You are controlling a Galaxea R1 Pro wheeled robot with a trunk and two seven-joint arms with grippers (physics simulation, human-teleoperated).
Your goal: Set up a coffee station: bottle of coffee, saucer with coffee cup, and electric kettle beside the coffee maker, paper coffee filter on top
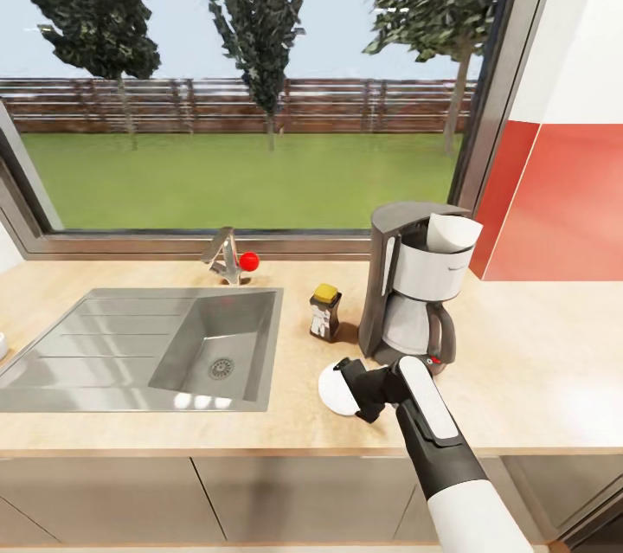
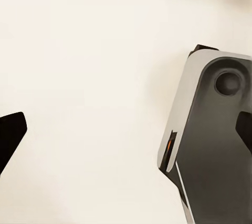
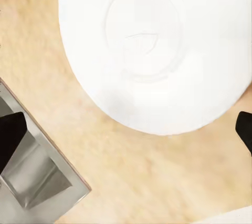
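The grey and white coffee maker (image 1: 420,293) stands on the wooden countertop (image 1: 536,363) with a white paper filter (image 1: 454,233) on its top. To its left stands the coffee bottle (image 1: 325,312), dark with a yellow lid. In front of both lies the white saucer (image 1: 330,389) (image 3: 152,50), flat on the counter. My right gripper (image 1: 350,389) (image 3: 127,132) hovers just over the saucer's near edge, open, with nothing between its fingers. My left gripper (image 2: 127,132) is open and faces a cream surface, beside a grey and white part of the robot (image 2: 210,129).
A steel sink (image 1: 130,345) with a drainboard fills the counter's left half, and its corner (image 3: 31,176) lies close to the saucer. A faucet (image 1: 227,257) with a red knob (image 1: 249,260) stands behind it. Behind the counter is a large window (image 1: 242,77); a red and white wall (image 1: 562,189) is at right.
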